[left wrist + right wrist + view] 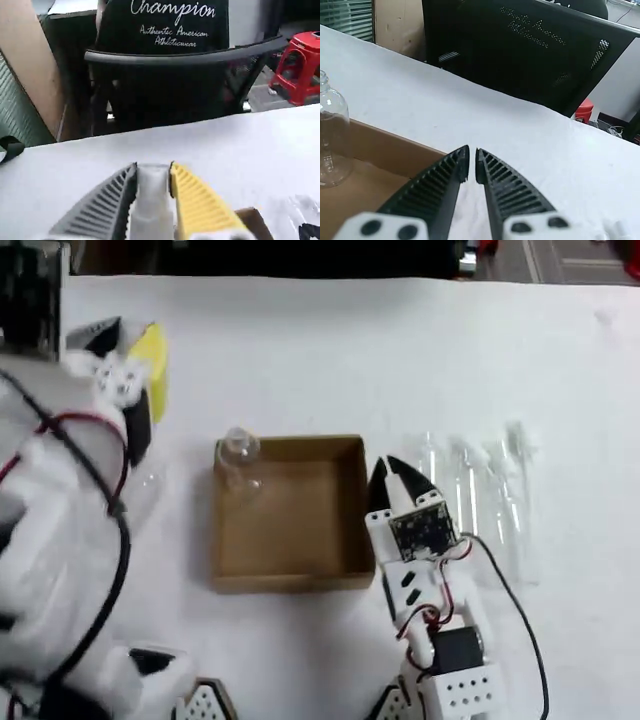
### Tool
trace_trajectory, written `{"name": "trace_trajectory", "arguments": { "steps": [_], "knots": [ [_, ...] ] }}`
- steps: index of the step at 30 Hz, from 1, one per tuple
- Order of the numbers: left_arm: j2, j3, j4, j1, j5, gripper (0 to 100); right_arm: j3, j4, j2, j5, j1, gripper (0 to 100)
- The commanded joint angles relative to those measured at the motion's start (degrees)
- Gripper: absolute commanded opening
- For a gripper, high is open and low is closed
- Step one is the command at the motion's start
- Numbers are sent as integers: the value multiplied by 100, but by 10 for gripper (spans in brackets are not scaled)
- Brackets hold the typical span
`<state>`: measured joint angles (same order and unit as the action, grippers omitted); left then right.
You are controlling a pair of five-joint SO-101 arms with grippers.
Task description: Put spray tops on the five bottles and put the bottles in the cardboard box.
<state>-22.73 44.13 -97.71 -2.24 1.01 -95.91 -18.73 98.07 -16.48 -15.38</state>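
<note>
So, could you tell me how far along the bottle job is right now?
Early days. One bottle stands in the cardboard box, but its neck is bare. In hand: the left gripper is shut on a white spray top; the right gripper is shut and empty beside the box. Left: capping, with more spray tops lying on the table, and boxing the other bottles.

**White table, box near the middle**

The table (330, 350) has a white top. A cardboard box (290, 582) sits open near its middle. To the right of the box, clear spray tops (480, 490) lie side by side on the white surface.
</note>
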Motion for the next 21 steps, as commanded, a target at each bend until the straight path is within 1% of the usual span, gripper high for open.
{"name": "trace_trajectory", "arguments": {
  "steps": [1,5,9,16,21],
  "knots": [
    [-1042,-1327,624,-145,-35,22,-35,136,40,-18,57,15],
    [-1798,-2400,1196,-145,-35,23,-35,136,40,-18,57,15],
    [-2510,-3560,2066,-145,-35,24,-35,136,40,-18,57,15],
    [-3257,-5802,4686,-154,-158,23,-35,136,31,-18,57,15],
    [-3301,-7033,6374,-145,-967,24,-35,136,22,-18,40,15]
  ]
}}
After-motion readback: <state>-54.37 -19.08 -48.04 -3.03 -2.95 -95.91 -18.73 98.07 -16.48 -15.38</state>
